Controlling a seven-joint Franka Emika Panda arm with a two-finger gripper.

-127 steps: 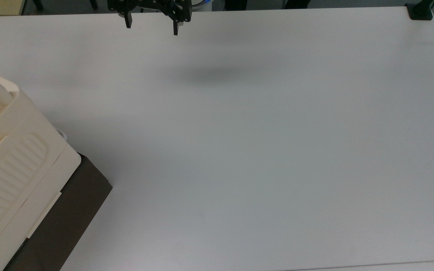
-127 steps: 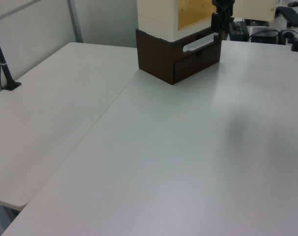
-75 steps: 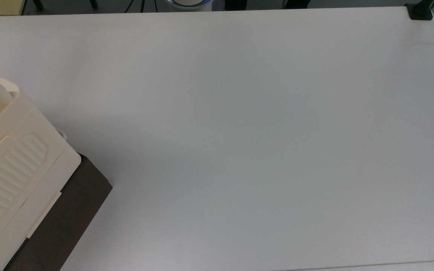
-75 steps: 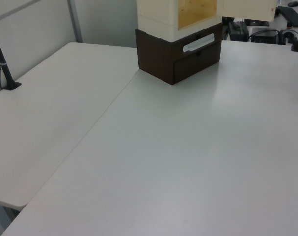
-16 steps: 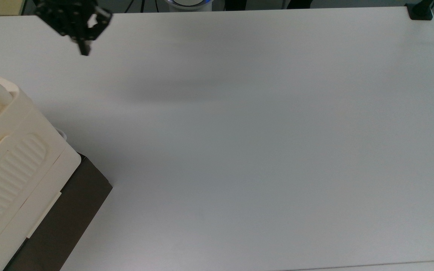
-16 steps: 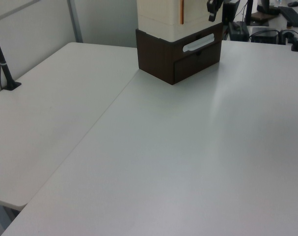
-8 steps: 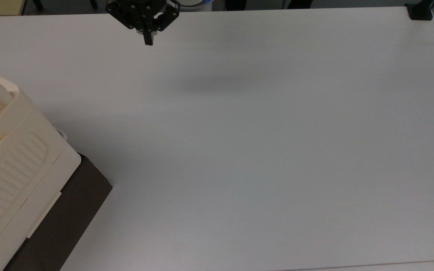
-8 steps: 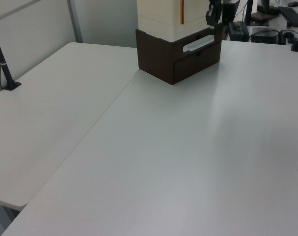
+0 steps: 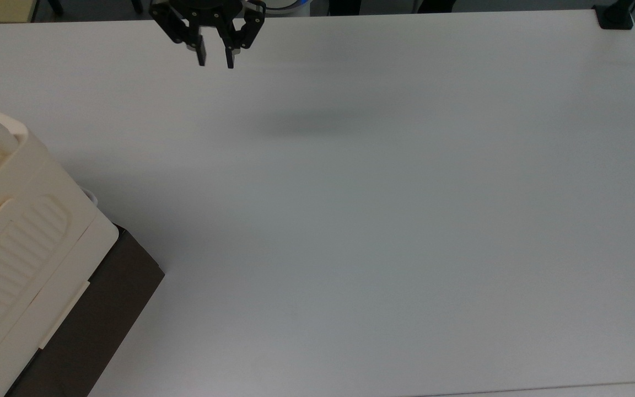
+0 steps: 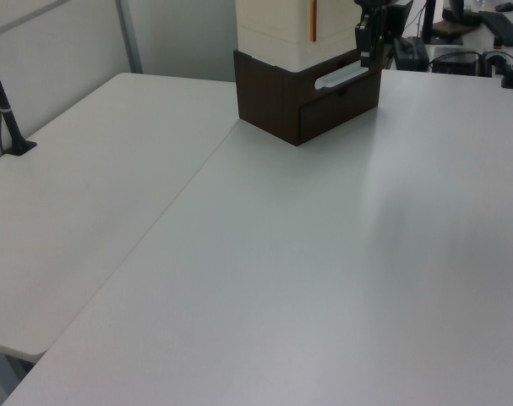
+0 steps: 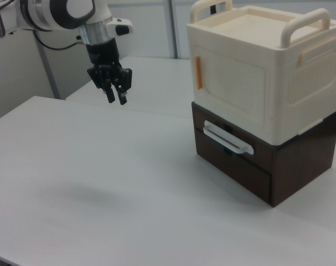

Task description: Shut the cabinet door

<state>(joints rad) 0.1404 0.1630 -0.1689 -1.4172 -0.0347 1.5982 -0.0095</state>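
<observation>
Cream cabinet (image 11: 262, 72) sits on dark drawer base (image 11: 267, 160) at right view's right, door (image 11: 231, 88) flush shut; tool (image 11: 115, 97) empty, fingers slightly parted, hovering above tabletop (image 11: 101, 183), well apart.

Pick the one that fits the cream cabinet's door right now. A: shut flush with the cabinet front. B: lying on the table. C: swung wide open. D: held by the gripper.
A: in the right view the cabinet door sits flush in the cream cabinet, while the gripper hangs apart from it above the table.
</observation>
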